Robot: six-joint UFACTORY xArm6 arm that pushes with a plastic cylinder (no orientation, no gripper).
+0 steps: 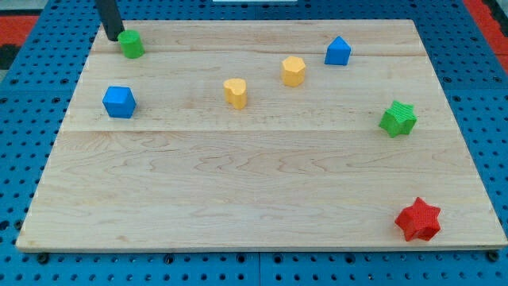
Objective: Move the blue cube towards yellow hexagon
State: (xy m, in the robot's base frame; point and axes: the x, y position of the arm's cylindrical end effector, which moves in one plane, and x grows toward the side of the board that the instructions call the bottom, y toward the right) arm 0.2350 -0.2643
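Blue cube (119, 102) unlabelled (my tip (116, 37) above, touching green block (132, 44)).

We are seeing big pale wooden board (262, 199) lying flat. Blue mat with many small holes (476, 79) is showing around it. Red patches (24, 20) are peeking at top corners. Soft even light.

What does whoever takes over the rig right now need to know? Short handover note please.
My tip: at the view's top left, right beside the green block, above the blue cube and apart from it.
Blue cube: left side of the board. Yellow hexagon: upper middle, with the yellow heart between them.
Done: the cube is not yet near the hexagon.
Left: get behind the cube's left side, push rightward and slightly up, probably skirting the heart.
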